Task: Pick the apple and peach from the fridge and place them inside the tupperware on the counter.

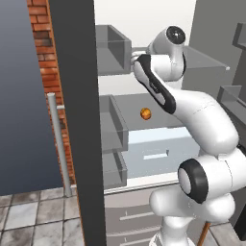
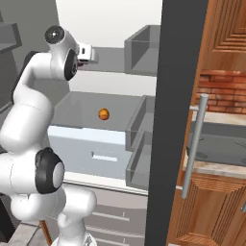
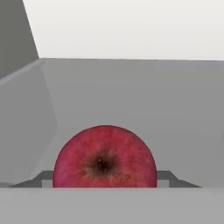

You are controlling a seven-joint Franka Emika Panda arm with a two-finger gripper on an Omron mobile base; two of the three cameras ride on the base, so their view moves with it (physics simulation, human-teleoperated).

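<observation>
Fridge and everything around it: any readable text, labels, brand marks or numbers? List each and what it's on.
None: no words, numbers, brands or signs can be read in any view.
The fridge, its pale drawer, the apple, the peach, the arm, the brick wall and the wooden cabinets are all plain surfaces.

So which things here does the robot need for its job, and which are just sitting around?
For the job:
- apple, red, gripped between the fingers on a fridge shelf
- peach, orange, on a lower shelf
- counter, beside the fridge

Just there:
- door bins
- pale drawer
- brick wall
</observation>
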